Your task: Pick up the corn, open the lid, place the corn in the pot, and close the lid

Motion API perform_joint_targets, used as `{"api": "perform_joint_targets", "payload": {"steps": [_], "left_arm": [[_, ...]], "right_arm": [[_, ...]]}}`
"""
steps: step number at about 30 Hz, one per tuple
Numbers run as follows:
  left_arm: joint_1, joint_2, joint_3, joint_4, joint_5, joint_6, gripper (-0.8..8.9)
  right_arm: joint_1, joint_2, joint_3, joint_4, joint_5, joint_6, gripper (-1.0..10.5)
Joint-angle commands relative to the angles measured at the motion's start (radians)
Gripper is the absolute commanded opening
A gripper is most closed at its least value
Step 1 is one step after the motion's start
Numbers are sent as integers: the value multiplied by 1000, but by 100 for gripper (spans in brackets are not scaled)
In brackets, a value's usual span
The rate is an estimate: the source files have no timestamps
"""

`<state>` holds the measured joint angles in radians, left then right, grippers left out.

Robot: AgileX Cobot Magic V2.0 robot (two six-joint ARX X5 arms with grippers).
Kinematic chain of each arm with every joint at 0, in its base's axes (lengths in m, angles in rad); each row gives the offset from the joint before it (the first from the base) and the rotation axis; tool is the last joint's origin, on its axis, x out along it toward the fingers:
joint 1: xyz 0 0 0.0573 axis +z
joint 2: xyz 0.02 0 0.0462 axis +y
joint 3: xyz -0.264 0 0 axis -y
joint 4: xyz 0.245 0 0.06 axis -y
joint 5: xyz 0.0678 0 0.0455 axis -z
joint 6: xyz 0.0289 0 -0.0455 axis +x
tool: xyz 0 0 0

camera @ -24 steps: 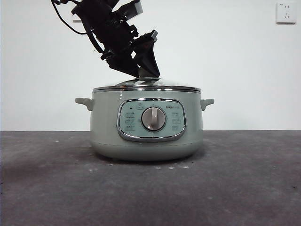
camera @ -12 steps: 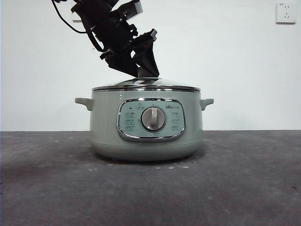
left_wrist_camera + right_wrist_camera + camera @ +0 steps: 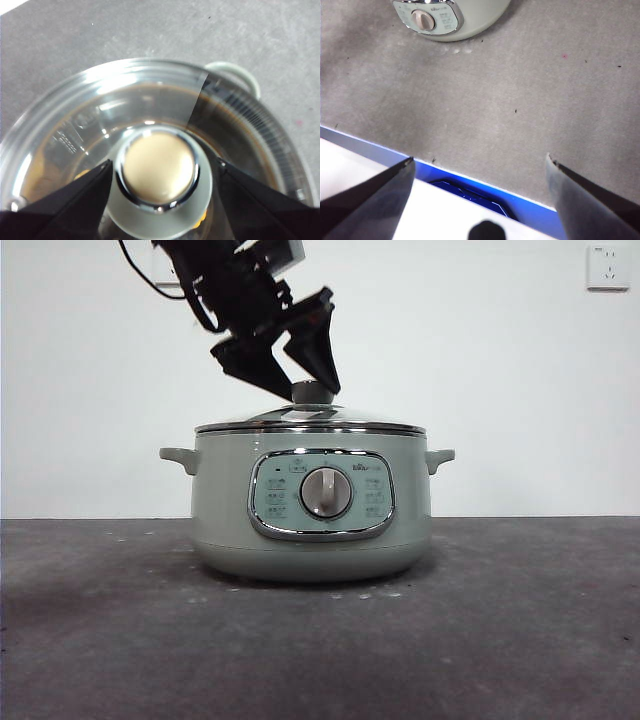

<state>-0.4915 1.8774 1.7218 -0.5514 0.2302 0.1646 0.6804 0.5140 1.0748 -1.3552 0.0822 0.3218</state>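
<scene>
My left gripper [image 3: 303, 368] hangs tilted, its arm entering from the upper left, jaws spread apart. My right gripper [image 3: 479, 172] waits, jaws wide apart.

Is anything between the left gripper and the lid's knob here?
Nothing visible. The left gripper hangs just above the lid, jaws open, one to each side of the knob, with clear gaps in the left wrist view. The lid sits closed on the pot. The right gripper waits away over the table.
</scene>
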Motion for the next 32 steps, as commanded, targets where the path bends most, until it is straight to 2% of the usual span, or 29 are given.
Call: {"api": "perform_joint_targets", "payload": {"steps": [1, 6, 15, 26, 32], "left_arm": [[-3, 12, 55, -45, 5, 0, 350], [-3, -21, 159, -181, 9, 0, 350], [8, -249, 165, -368, 39, 13, 350], [10, -465, 164, -769, 42, 46, 346], [8, -560, 108, -769, 185, 7, 345]], "right_arm": [[1, -2, -8, -26, 5, -4, 437], [1, -2, -8, -26, 5, -3, 437], [1, -2, -8, -26, 51, -11, 437], [1, -2, -8, -26, 57, -35, 437], [1, -2, -8, -26, 57, -37, 437]]}}
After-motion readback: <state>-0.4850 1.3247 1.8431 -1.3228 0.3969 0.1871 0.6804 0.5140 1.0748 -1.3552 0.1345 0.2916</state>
